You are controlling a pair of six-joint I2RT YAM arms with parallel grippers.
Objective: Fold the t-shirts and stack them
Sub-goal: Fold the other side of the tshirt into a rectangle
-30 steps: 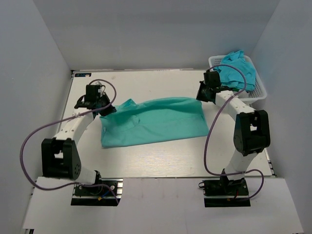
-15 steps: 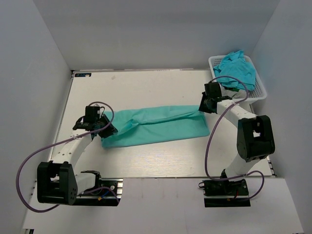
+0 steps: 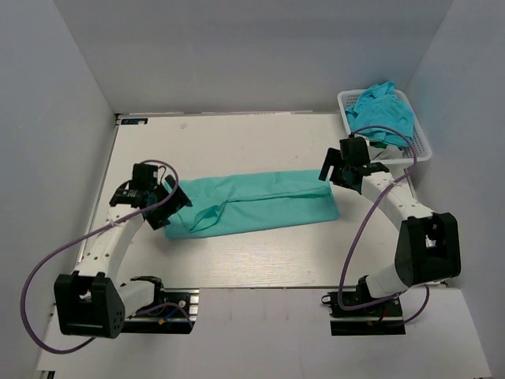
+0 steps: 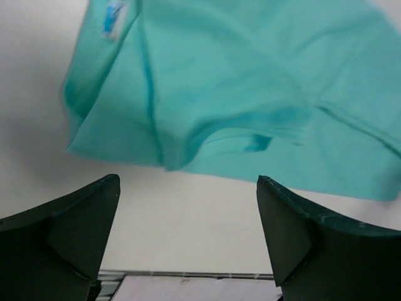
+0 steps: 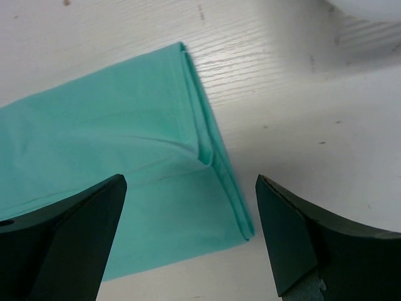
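One teal t-shirt (image 3: 260, 204) lies on the white table, folded lengthwise into a long, narrow band. My left gripper (image 3: 169, 204) hovers at the band's left end, open, with nothing between its fingers. In the left wrist view the t-shirt (image 4: 238, 81) lies beyond the left gripper (image 4: 188, 179), a sleeve hem and collar label showing. My right gripper (image 3: 336, 167) stands open at the band's right end. In the right wrist view the right gripper (image 5: 191, 182) spans the layered right edge of the t-shirt (image 5: 113, 157) without touching it. More crumpled teal t-shirts (image 3: 383, 110) fill the basket.
A white mesh basket (image 3: 423, 144) stands at the table's back right corner, just behind the right arm; its blurred rim (image 5: 376, 9) shows in the right wrist view. The table's near edge (image 4: 188, 274) shows at the bottom of the left wrist view. Grey walls enclose the table on three sides.
Both grippers carried the shirt's far edge toward the near edge, narrowing it into a band, then opened and let go. Both arms have drawn slightly outward.
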